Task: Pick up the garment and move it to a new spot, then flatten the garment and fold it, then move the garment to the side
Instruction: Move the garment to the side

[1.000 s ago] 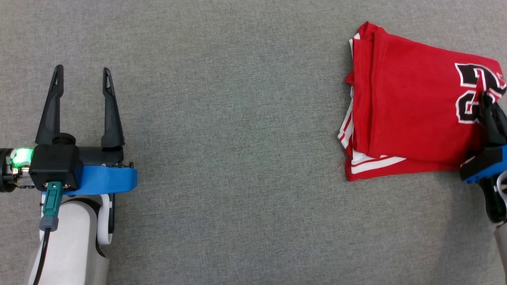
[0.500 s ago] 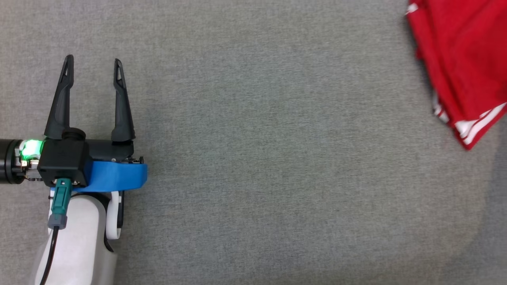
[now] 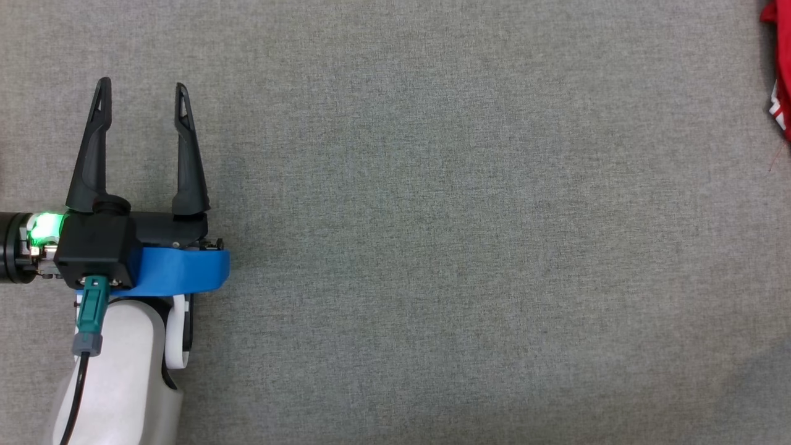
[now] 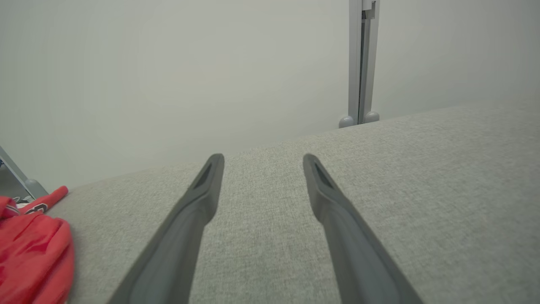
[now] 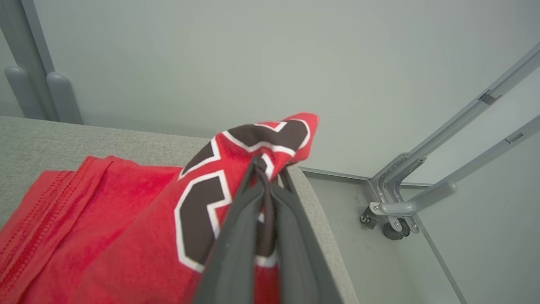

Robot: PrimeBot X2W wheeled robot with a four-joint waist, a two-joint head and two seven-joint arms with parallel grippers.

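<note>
The garment [image 5: 126, 228] is a folded red jersey with black, white-edged lettering and white stripes. My right gripper [image 5: 265, 169] is shut on its lettered edge, right at the table's corner. A sliver of the garment [image 3: 780, 74] shows at the head view's far right edge, and another red garment [image 4: 31, 257] lies at the lower left of the left wrist view. My left gripper [image 3: 139, 89] hovers open over bare grey cloth at the left, nothing between its fingers [image 4: 198, 211].
The grey fabric table [image 3: 432, 247] spreads wide between the two arms. Its far edge [image 4: 379, 122] meets a pale wall with a grey post [image 4: 358, 63]. Past the right corner, a wheeled metal frame [image 5: 400, 207] stands on the floor.
The garment has slid rightward across the head view, from fully visible to a sliver at the right edge, pulled by the shut right gripper. The left gripper stays open, almost still.
</note>
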